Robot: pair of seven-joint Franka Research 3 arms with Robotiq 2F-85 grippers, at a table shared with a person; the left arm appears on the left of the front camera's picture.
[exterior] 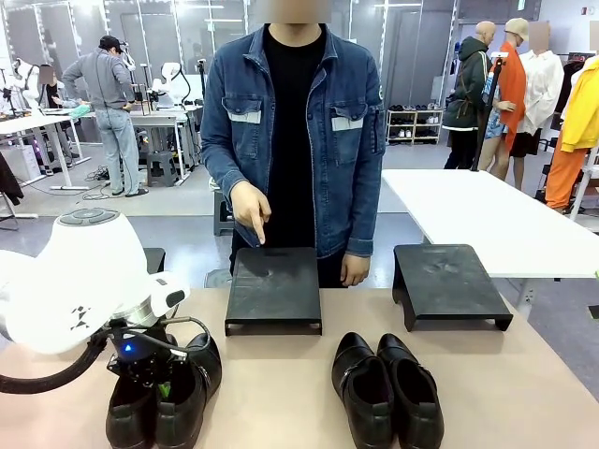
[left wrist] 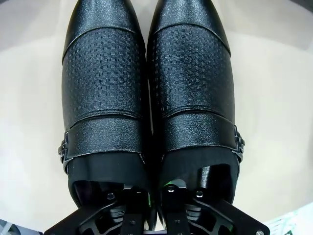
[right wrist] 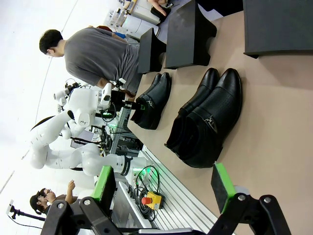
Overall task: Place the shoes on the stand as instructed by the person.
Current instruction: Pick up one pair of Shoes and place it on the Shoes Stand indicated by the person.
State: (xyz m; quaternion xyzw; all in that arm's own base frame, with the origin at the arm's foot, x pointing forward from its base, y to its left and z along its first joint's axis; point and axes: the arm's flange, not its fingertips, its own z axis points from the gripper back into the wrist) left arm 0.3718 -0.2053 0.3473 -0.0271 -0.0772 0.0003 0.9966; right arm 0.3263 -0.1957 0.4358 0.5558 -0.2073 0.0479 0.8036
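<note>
Gripper L (exterior: 165,386) clamped on L shoe pair (left wrist: 105,88); gripper R (right wrist: 162,185) open.

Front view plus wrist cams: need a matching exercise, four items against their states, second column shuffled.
Things:
1. left pair of shoes
2. right pair of shoes
3. person's hand
4. right gripper

States:
A. open, above the table, holding nothing
B. index finger pointing down at the middle stand
C. on the table, no gripper at it
D. pinched at the shoes' adjoining inner walls by the shut left gripper

Pairs: 1-D, 2-C, 3-B, 4-A
</note>
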